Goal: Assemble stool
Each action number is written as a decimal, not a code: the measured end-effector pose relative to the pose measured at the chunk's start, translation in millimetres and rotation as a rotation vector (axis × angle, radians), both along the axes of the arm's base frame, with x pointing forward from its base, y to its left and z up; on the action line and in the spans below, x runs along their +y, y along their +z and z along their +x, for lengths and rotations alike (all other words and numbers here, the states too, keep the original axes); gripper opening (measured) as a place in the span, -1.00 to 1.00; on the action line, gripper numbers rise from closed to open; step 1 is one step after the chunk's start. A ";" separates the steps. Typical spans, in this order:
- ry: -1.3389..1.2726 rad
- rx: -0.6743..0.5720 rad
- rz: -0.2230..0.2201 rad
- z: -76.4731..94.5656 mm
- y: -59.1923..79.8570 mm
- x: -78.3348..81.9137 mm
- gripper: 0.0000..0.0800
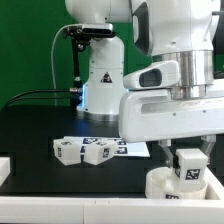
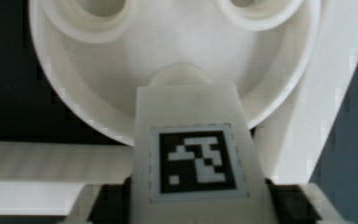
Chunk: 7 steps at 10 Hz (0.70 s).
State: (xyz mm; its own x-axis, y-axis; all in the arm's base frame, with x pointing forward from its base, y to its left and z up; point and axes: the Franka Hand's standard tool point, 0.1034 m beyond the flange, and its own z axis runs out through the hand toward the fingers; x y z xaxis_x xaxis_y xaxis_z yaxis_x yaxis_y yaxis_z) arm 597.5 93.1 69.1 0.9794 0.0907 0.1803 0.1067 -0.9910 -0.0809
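Observation:
In the exterior view my gripper [image 1: 188, 160] is at the front right, shut on a white tagged stool leg [image 1: 188, 170] that stands upright on the round white seat [image 1: 160, 185]. In the wrist view the leg [image 2: 194, 135] fills the middle, its square tag facing the camera, and black fingers [image 2: 101, 203] press both its sides. Its far end meets the seat disc [image 2: 87, 80], which shows two round sockets at the far rim. Two more white tagged legs [image 1: 85, 151] lie on the black table to the exterior view's left.
The marker board [image 1: 125, 148] lies flat behind the loose legs. The robot's white base [image 1: 102, 75] stands at the back. A white ledge [image 1: 60, 208] runs along the table's front edge, with a white block [image 1: 4, 168] at the exterior view's far left.

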 end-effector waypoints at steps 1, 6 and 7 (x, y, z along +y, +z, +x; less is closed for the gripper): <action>0.000 0.000 0.000 0.0 0.0 0.0 0.29; -0.032 0.203 0.010 4.9 5.6 -2.6 0.62; -0.052 0.230 0.013 9.3 4.7 -0.4 0.62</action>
